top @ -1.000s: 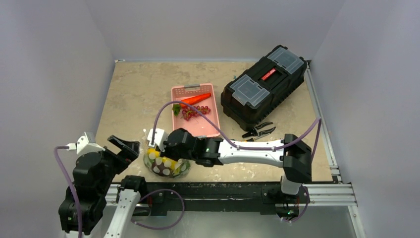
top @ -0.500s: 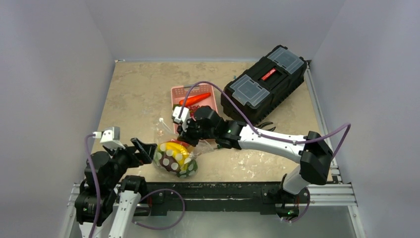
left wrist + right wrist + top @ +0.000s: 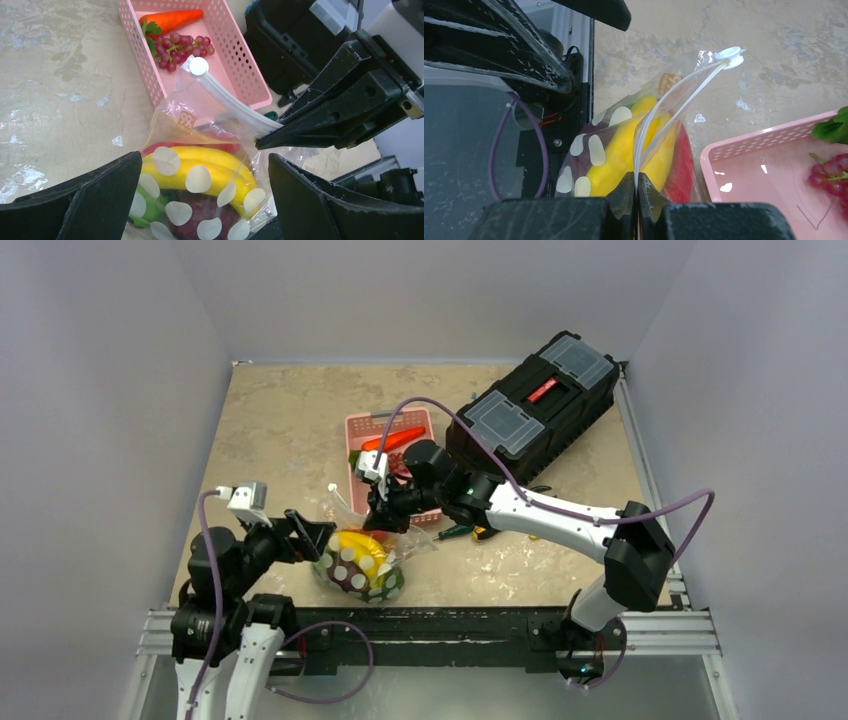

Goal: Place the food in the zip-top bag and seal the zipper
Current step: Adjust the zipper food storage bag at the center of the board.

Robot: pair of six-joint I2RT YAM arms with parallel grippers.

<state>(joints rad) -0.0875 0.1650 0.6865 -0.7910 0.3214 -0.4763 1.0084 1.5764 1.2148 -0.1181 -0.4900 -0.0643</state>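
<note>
The zip-top bag lies on the table just in front of the pink basket, on the side nearest the arms. Its spotted green bottom points away from the basket and its clear mouth rises toward it. Inside the bag are a yellow banana bunch, a red piece and a green piece. Under the bananas there seems to be a dark red round piece, though the spots and crinkles blur it. The carrot and the grapes lie at the far end of the basket.

The right gripper reaches over the basket's near edge. Its fingers are pressed together on the zipper, pinching the strip partway along from the white slider, which hangs beside the basket's near wall.

The left gripper sits on the left side of the bag. Its fingers are spread wide, one on each side of the spotted end, and are not closed on it.

A black toolbox stands just to the right of the basket. A green-handled screwdriver lies near the basket's near right corner.
</note>
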